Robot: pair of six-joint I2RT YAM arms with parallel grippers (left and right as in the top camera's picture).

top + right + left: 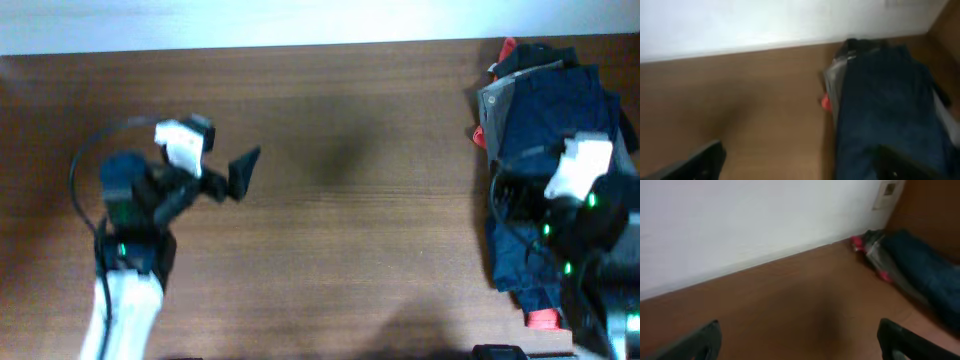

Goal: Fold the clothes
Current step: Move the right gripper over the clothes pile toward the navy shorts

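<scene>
The dark navy shorts (548, 115) lie on top of a pile of clothes at the table's right edge. They also show in the right wrist view (885, 100) and at the far right of the left wrist view (925, 270). My right gripper (800, 165) is open and empty. It hovers over the left edge of the pile, one finger above the shorts and the other above bare wood. In the overhead view it (510, 195) sits high over the pile. My left gripper (240, 172) is open and empty over the left part of the table, far from the clothes; its fingers (800, 347) are wide apart.
A grey garment (490, 100) lies under the shorts at the pile's left side. Red fabric shows at the pile's far end (508, 48) and near end (542, 320). A white wall (740, 225) runs along the table's back edge.
</scene>
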